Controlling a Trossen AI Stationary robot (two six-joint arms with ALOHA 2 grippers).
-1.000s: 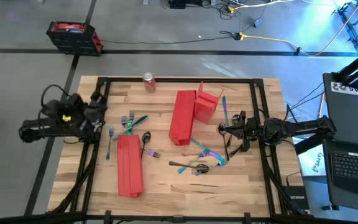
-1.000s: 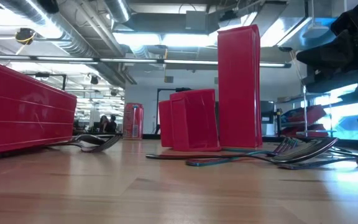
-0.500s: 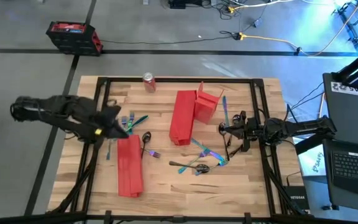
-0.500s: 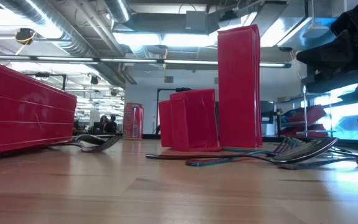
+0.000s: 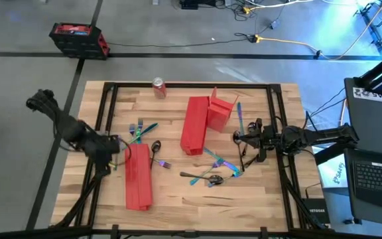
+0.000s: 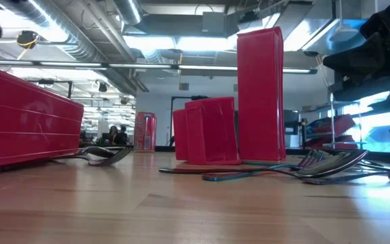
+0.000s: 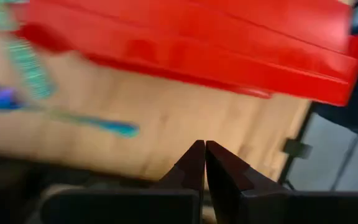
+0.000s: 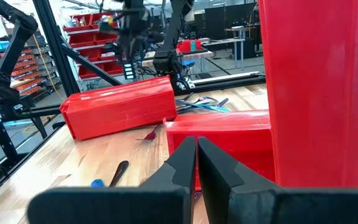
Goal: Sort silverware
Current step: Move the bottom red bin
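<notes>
Light wooden desk (image 5: 178, 199) carries three long red plastic bins: one lying flat at left (image 5: 138, 176), one lying mid-desk (image 5: 193, 124), one standing upright just beside it (image 5: 220, 111). Red soda can (image 5: 158, 87) upright at far edge. Open laptop (image 5: 377, 179) off the right side.

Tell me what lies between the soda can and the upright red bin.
Bare wood and the red bin lying mid-desk, as the high view shows: the soda can stands alone near the table's far edge, and that lying bin sits between it and the upright red bin.

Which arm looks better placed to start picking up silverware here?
Probably the left: the left gripper, shut, hangs beside the forks near the lying red bin. The right gripper waits shut at the table's right side.
</notes>
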